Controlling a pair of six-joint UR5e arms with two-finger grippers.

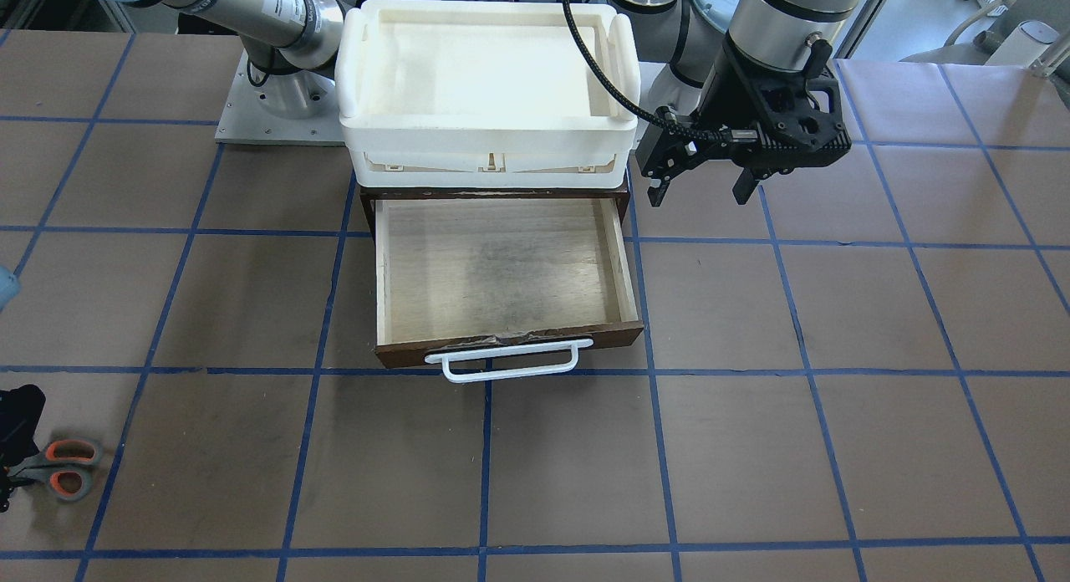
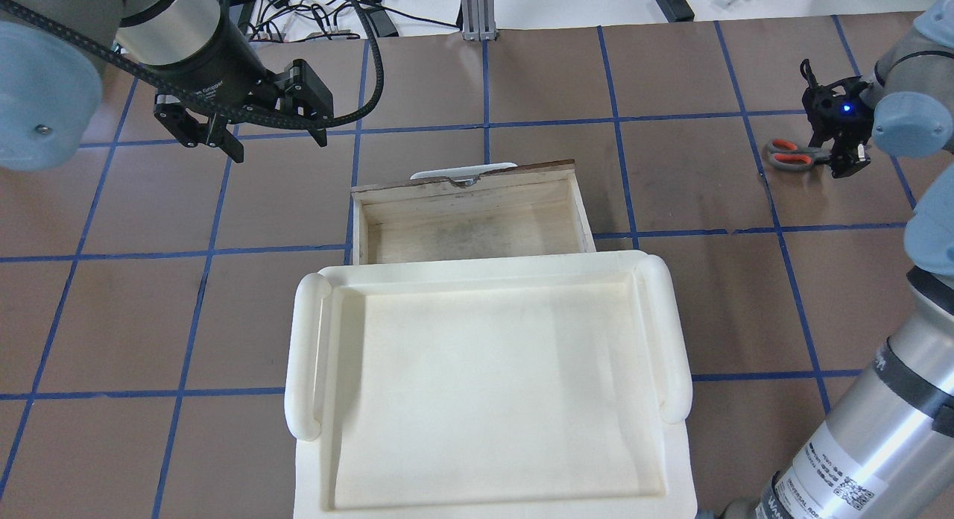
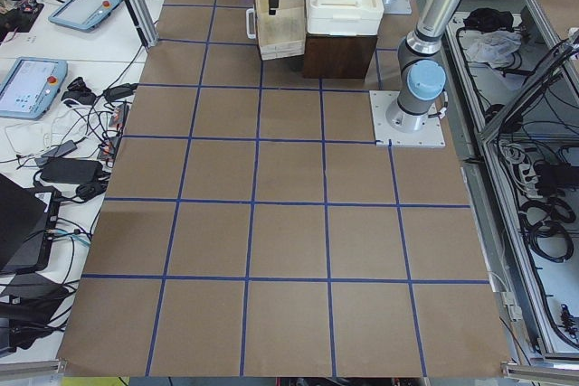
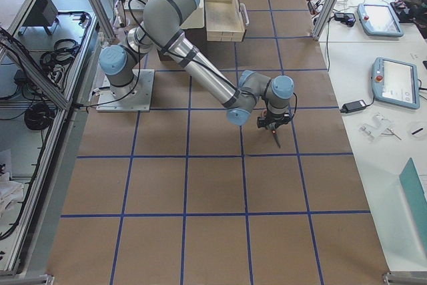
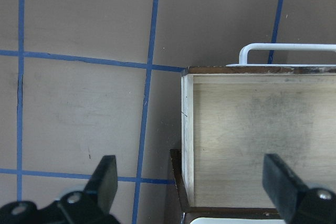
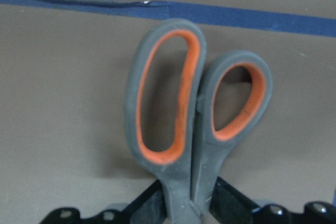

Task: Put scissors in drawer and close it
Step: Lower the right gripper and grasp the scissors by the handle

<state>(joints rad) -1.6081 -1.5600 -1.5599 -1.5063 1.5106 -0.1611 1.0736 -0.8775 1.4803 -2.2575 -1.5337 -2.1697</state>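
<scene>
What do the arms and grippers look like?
The left arm and right arm are silver tubes with blue joint caps. The left gripper and right gripper are black and two-fingered. A black cable runs to the left one. The right arm bears a white QR label; its gripper shows a blue light.

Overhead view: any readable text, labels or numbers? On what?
"UNIVERSAL ROB…", end not legible: white sticker on the right arm, beside a QR code.
"Gripper": small white print on the collar above the left gripper; the rest of that line is too small to read.
No text on the drawer, the bin or the scissors.
</scene>
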